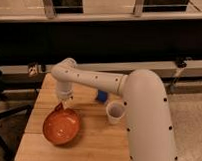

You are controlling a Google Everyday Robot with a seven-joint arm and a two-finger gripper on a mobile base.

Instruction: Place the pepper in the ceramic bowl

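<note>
The ceramic bowl [62, 127], wide, shallow and glossy orange-red, sits on the left part of the wooden table [97, 142]. My gripper [63, 100] points straight down over the bowl's far rim, at the end of the white arm that reaches in from the right. A small dark-red piece, the pepper [59, 107], hangs at the gripper's tip, just above or touching the far rim. The gripper looks shut on it. Most of the pepper is hidden by the gripper.
A small white cup [115, 112] stands on the table right of the bowl. A blue object [101, 96] lies behind the cup, partly hidden by the arm. A dark chair [3, 116] stands left of the table. A dark counter runs behind.
</note>
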